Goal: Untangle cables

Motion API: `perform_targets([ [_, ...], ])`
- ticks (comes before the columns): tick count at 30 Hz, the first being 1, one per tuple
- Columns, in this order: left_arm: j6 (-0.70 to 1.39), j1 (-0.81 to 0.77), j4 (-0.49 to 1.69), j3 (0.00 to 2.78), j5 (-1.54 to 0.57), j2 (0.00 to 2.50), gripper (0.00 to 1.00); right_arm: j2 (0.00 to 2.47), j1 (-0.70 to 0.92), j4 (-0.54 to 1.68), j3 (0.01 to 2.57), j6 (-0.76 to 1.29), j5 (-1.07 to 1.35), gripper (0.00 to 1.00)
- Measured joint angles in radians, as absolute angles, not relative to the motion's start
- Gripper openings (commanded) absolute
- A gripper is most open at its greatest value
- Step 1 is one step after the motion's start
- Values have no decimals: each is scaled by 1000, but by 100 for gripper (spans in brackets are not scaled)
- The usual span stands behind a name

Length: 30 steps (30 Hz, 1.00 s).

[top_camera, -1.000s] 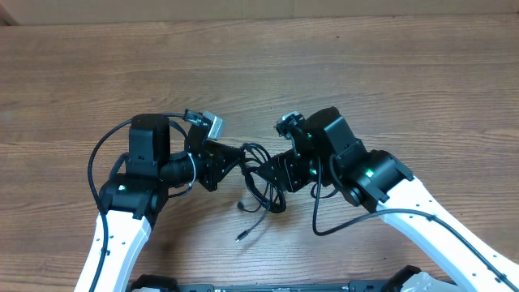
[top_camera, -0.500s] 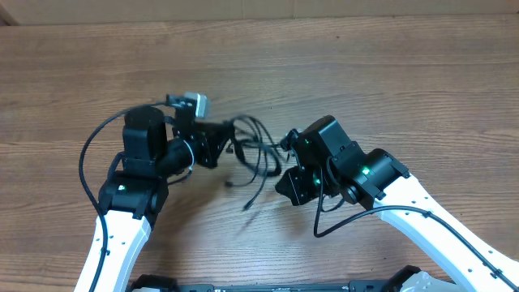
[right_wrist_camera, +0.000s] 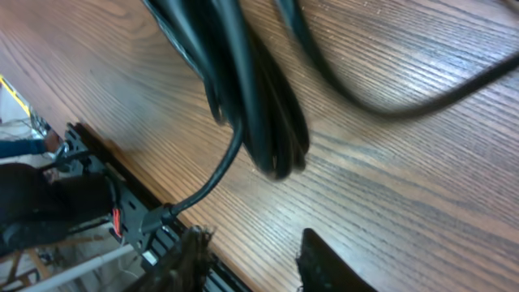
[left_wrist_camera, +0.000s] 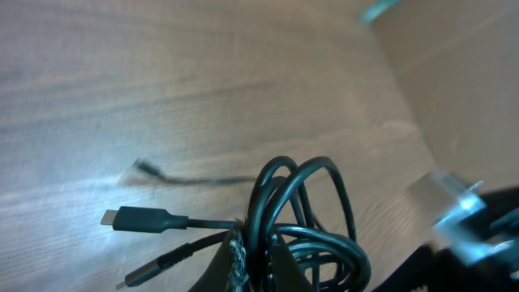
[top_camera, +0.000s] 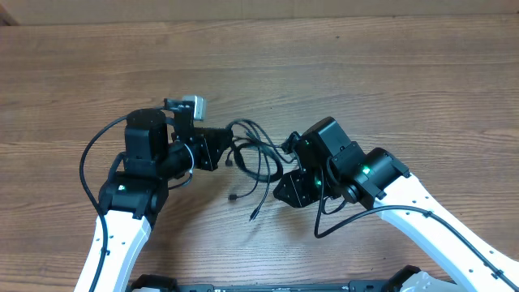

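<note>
The cables (top_camera: 256, 156) form a black tangled bundle between my two arms, with two loose plug ends (top_camera: 234, 197) trailing toward the near edge. My left gripper (top_camera: 229, 151) is shut on the bundle. In the left wrist view its fingers (left_wrist_camera: 235, 258) pinch several strands of the cables (left_wrist_camera: 302, 203), and a plug (left_wrist_camera: 134, 217) sticks out to the left over the wood. My right gripper (top_camera: 280, 191) sits just right of the hanging strands. In the right wrist view that gripper (right_wrist_camera: 253, 253) is open and holds nothing, with the cables (right_wrist_camera: 247, 97) looped ahead of the fingertips.
The table is brown wood-grain (top_camera: 389, 73). Thick black arm wires loop beside the left arm (top_camera: 87, 162) and under the right arm (top_camera: 324, 223). A black frame (right_wrist_camera: 93, 166) runs along the table's near edge.
My left gripper has carried the bundle up and left. My right gripper has come off the cables, dropped back toward the near edge, and now stands open.
</note>
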<state>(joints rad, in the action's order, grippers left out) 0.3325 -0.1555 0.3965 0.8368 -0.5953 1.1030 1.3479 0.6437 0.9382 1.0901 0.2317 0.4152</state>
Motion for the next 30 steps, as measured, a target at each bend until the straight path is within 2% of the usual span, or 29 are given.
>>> perform_targets([
  [3,282,-155,458,837,-593,1103,4,1349,644,956,1157,206,424,41],
  [6,252,-155,480,837,-595,1103,4,1349,644,932,1225,164,456,53],
  [8,241,-155,479,837,-609,1103,4,1349,644,900,1240,139,472,55],
  [21,224,-155,364,837,-923,1103,4,1383,644,871,1241,91,477,54],
  [30,225,-155,356,837,-1021,1103,4,1417,644,876,1241,84,435,52],
])
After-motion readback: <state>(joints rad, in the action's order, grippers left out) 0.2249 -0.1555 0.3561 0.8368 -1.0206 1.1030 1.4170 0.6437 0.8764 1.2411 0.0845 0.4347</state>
